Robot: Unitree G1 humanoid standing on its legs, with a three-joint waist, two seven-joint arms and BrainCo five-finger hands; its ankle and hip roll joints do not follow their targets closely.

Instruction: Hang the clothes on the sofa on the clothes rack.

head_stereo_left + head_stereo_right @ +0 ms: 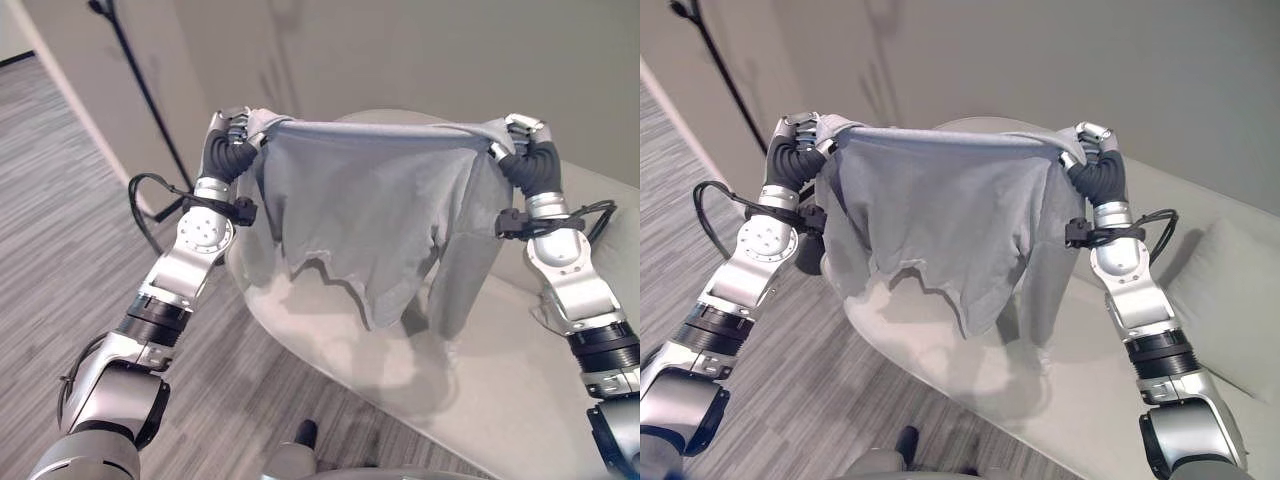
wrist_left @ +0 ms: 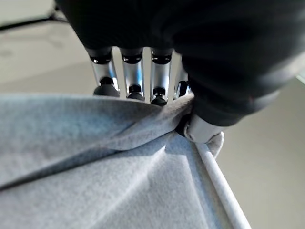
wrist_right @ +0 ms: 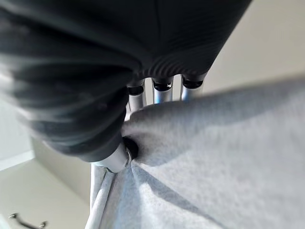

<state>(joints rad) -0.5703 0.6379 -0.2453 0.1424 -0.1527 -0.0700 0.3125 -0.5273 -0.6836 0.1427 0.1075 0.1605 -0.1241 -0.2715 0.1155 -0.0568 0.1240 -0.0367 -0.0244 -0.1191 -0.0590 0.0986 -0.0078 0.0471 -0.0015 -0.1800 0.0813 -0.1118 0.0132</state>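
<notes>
While pinched by left hand [image 1: 232, 128], right hand [image 1: 520, 132], soft grey shirt [image 1: 370, 215] drapes

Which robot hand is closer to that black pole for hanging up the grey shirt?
Left. The left hand pinches the shirt on the black pole's side; the right hand holds the far corner.

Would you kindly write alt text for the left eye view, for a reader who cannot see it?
Two robot arms hold a grey shirt spread between them above a pale sofa. The left hand and right hand each pinch a top corner, and the cloth hangs clear of the seat.
</notes>
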